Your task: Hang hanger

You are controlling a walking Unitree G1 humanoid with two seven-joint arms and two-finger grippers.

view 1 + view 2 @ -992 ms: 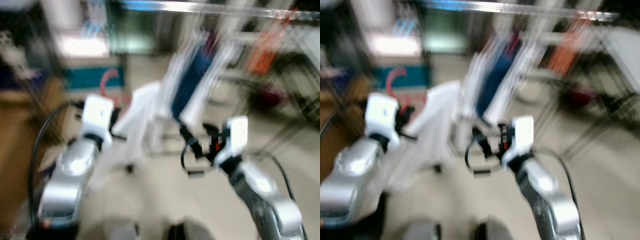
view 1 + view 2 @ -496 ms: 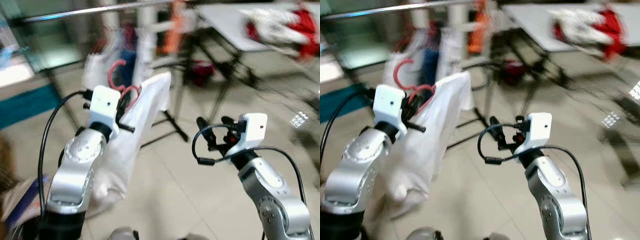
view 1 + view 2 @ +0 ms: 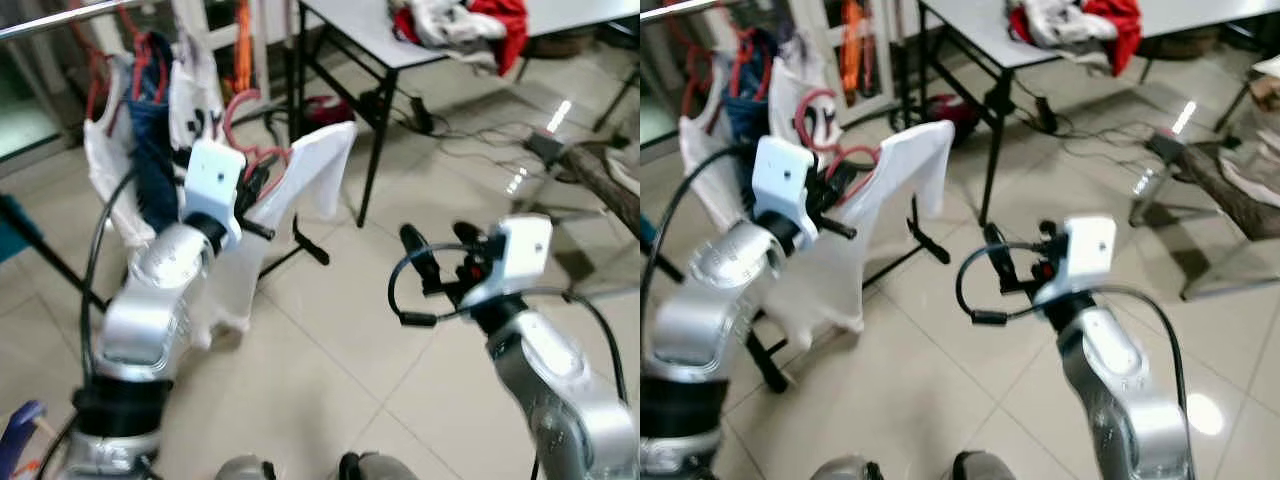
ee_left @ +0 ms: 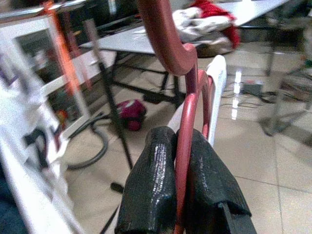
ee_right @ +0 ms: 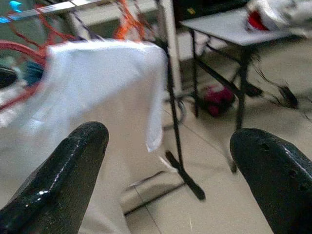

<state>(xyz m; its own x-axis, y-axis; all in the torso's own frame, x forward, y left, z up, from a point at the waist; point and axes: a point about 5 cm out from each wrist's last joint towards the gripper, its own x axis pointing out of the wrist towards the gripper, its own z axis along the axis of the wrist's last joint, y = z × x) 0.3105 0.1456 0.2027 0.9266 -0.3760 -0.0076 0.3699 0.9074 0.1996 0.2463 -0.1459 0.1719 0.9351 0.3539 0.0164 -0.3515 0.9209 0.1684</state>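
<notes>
Since half a second ago the camera has swung, bringing the grey table (image 3: pixel 400 45) closer; the left gripper (image 4: pixel 183 190) stays clamped on the red hanger (image 4: pixel 187 122) carrying a white shirt (image 3: pixel 885 185), near the clothes rack (image 3: pixel 60 18); the right gripper (image 5: pixel 170 161) hovers spread wide, holding nothing.

Left arm: silver, raised at upper left of frame; left gripper (image 3: pixel 262 187) with fingers (image 4: pixel 151 195) pressed together. Right arm: silver, lower right, bent forward; right gripper (image 3: pixel 1020 245) with fingers (image 5: pixel 73 161) spread wide.
</notes>
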